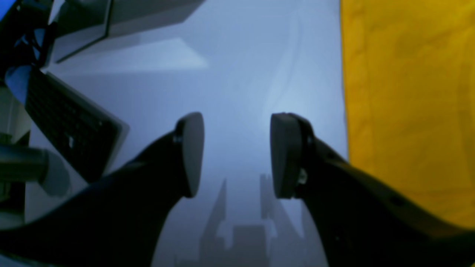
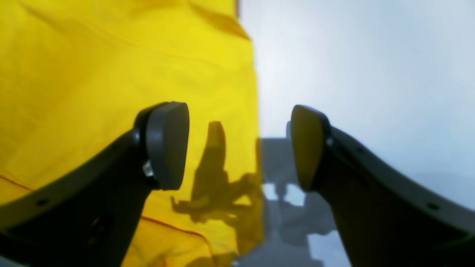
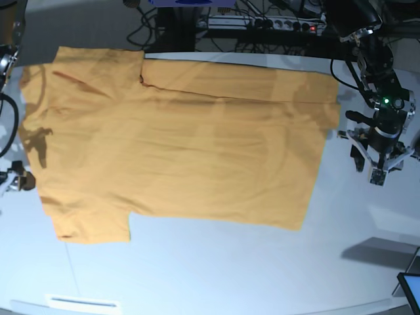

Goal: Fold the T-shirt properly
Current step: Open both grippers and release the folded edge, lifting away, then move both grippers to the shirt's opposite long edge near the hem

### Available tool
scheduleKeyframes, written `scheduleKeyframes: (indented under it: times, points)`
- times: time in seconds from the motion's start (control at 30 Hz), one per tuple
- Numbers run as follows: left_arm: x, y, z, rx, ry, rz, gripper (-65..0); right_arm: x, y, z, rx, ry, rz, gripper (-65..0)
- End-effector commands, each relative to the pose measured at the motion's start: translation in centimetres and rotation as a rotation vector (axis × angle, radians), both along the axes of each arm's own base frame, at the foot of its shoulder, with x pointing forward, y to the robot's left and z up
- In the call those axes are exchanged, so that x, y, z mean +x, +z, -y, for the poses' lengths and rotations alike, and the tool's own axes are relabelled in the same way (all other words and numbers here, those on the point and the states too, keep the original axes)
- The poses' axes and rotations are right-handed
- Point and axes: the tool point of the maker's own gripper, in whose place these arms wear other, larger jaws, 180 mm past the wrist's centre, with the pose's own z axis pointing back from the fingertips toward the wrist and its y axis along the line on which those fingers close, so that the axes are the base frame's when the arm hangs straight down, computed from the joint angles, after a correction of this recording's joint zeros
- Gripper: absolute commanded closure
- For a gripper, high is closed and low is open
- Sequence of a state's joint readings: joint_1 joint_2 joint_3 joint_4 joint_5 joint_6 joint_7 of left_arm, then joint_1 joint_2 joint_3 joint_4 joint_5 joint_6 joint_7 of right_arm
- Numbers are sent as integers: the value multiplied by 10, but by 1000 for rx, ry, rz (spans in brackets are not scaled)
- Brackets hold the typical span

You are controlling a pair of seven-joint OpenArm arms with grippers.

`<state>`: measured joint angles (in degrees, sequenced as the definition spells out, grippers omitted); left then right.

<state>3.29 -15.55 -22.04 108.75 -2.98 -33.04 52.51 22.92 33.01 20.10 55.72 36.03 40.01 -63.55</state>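
Shirt's long axis runs arm to arm across the pale bench (image 3: pixel 216 262)
Big orange-yellow cloth T-shirt (image 3: pixel 177 151) flat; right pincer (image 2: pixel 239 146) spread, empty, straddling its edge, nearer; left pincer (image 1: pixel 236 154) spread, empty, just beside.

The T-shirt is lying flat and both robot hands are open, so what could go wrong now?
1. The right gripper hangs open right over the edge of the T-shirt; it might pinch too little cloth and slip.
2. The left gripper is open over the bare table, beside the shirt, so it could close on nothing.
3. One sleeve already lies folded over, so pulling may bunch it.
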Motion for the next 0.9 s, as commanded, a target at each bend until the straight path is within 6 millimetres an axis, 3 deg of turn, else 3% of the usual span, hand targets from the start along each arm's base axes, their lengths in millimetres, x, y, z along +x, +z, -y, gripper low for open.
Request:
scheduleKeyframes:
  times: [0.0,0.17,0.27,0.47,0.87]
  points:
    - [7,17,-3,20,-6,52,-282,16,22,7,-14,-1,59,-414]
    - [4,13,-3,18,-6,42,-282,23,18,-11,-35,65,41,-415]
    - [3,12,-3,19,-4,35,-282,37,22,-21,-22,85,62,-418]
    - [-4,5,-5,20,3,15,-280,45,5,-23,40,53,14,-418]
    - [-5,6,-6,22,4,15,-280,45,-1,-19,30,48,3,-418]
